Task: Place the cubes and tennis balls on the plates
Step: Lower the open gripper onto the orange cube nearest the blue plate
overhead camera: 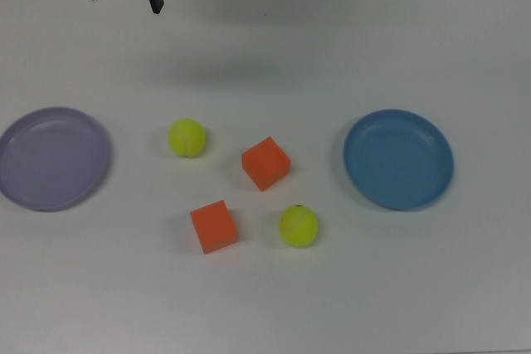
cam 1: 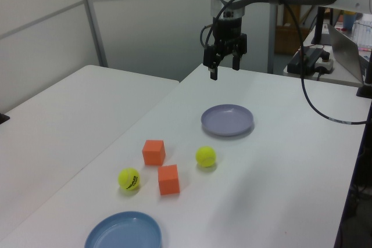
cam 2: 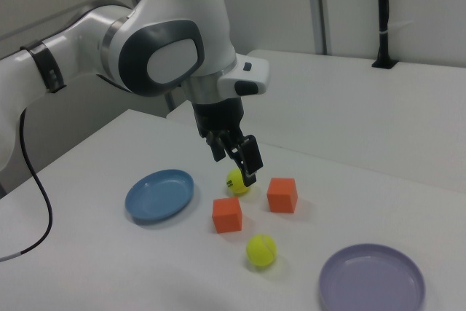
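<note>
Six task things lie on the white bench (overhead camera: 332,304): two matte bright orange cubes, two fuzzy yellow-green tennis balls, and two round shallow plastic plates. Both plates are bare inside. The pale lavender plate (overhead camera: 51,157) sits at the top view's left, close to that picture's border; the medium blue plate (overhead camera: 399,158) sits toward the top view's right.

Between the plates the four small things form a loose cluster, none touching another. One tennis ball (overhead camera: 187,137) is nearest the lavender plate, with one orange cube (overhead camera: 265,163) just beside it toward the blue plate. The second orange cube (overhead camera: 214,226) lies nearer the bottom of the top view, and the second tennis ball (overhead camera: 298,225) (a small dark mark shows on it) lies near it on the blue plate's side.

The robot's black two-finger gripper (cam 1: 224,63) hangs above the bench at its far edge in the top view, well apart from the cluster, its jaws spread wide and holding nothing. In the left view it hovers beyond the lavender plate.

Bare bench surrounds the cluster on every side, with a wide strip between each plate and the nearest ball or cube, and broad open surface along the top view's bottom.
</note>
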`<action>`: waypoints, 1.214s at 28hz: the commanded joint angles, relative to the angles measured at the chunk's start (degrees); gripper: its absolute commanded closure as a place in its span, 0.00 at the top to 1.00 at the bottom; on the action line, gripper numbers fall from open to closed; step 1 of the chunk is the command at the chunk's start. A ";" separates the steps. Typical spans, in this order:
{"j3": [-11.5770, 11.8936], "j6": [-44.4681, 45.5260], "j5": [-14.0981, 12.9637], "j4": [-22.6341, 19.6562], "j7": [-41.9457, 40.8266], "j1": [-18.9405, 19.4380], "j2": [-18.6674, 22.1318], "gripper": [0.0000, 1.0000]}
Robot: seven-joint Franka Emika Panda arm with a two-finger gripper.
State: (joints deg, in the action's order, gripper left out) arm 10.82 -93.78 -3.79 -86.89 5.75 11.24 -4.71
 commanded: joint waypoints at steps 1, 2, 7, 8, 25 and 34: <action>-0.36 -1.73 -0.06 -2.58 -3.26 0.89 0.94 1.00; -0.54 -2.63 -0.07 -3.02 -3.29 1.07 0.84 1.00; -1.94 -10.01 -2.44 -7.24 -2.24 1.95 0.75 1.00; -2.38 -11.24 -2.71 -8.03 -2.06 2.03 0.75 1.00; -9.24 -17.40 -2.36 -10.23 -29.37 2.21 -7.94 1.00; -9.33 -24.59 -2.45 -9.44 -36.76 4.67 -13.12 1.00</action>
State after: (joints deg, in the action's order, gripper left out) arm 1.32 -114.20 -5.64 -96.97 -27.31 14.15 -15.13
